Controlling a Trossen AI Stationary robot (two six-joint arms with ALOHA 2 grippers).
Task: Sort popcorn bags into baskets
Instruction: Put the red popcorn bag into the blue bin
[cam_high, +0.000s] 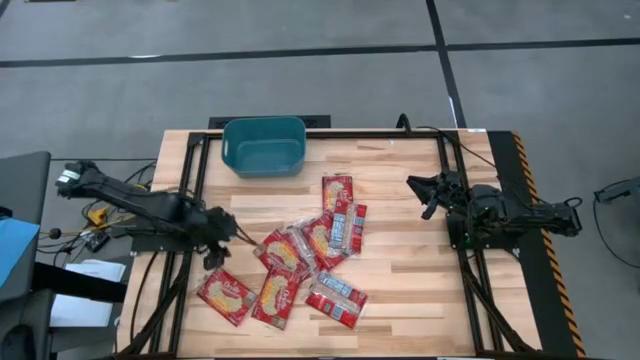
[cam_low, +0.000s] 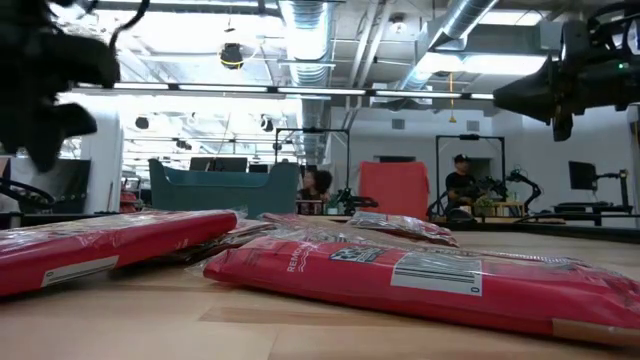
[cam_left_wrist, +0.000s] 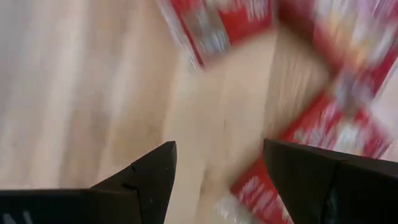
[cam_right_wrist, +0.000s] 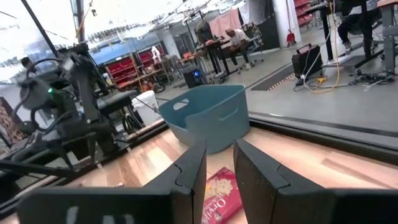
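Popcorn bags (cam_high: 300, 262) lay scattered lower centre of the high view; teal basket (cam_high: 264, 146) sat empty at upper centre.
Packets looked light, flat, glossy, likely slippery and crinkly; an edge pinch seemed best. Left gripper (cam_high: 222, 240) hung at the pile's left, jaws apart, holding nothing. Right gripper (cam_high: 430, 194) waited at right, jaws narrowly apart. Tabletop (cam_high: 400, 270) was pale planked wood.

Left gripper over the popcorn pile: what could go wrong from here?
1. The popcorn bags overlap, so the left gripper, fingers open, may pinch two bags or snag a neighbour.
2. The basket sits at the far table edge, empty; a bag held by a corner could slip on the way.
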